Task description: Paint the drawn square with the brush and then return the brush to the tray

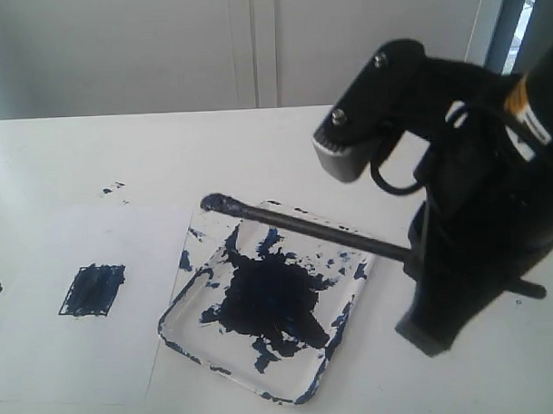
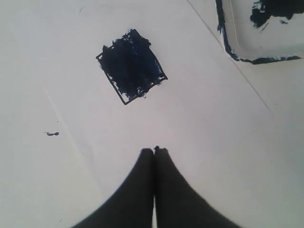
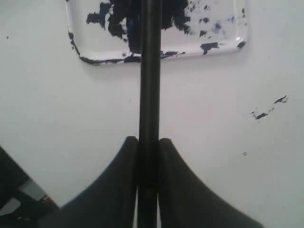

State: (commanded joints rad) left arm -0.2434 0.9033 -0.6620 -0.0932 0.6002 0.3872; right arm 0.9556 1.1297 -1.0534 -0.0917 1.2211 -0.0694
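The drawn square (image 1: pixel 93 291) (image 2: pixel 131 65) on the white paper is filled dark blue. The clear tray (image 1: pixel 185 306) (image 3: pixel 156 53), smeared with a large blue-black blotch, lies to its right. My right gripper (image 1: pixel 414 254) (image 3: pixel 148 140) is shut on the brush (image 1: pixel 309 227) (image 3: pixel 149 80), a long black stick. The brush slants over the tray's far part, and its paint-loaded tip (image 1: pixel 215 204) sits at the tray's far left corner. My left gripper (image 2: pixel 154 150) is shut with nothing in it, hovering over the paper near the square; in the exterior view it is barely in frame at the left edge.
The white paper (image 1: pixel 45 351) covers the table's left part. Small paint specks (image 1: pixel 112 188) (image 3: pixel 266 111) mark the table. The right arm's bulky black body (image 1: pixel 477 218) stands right of the tray. A white wall runs behind the table.
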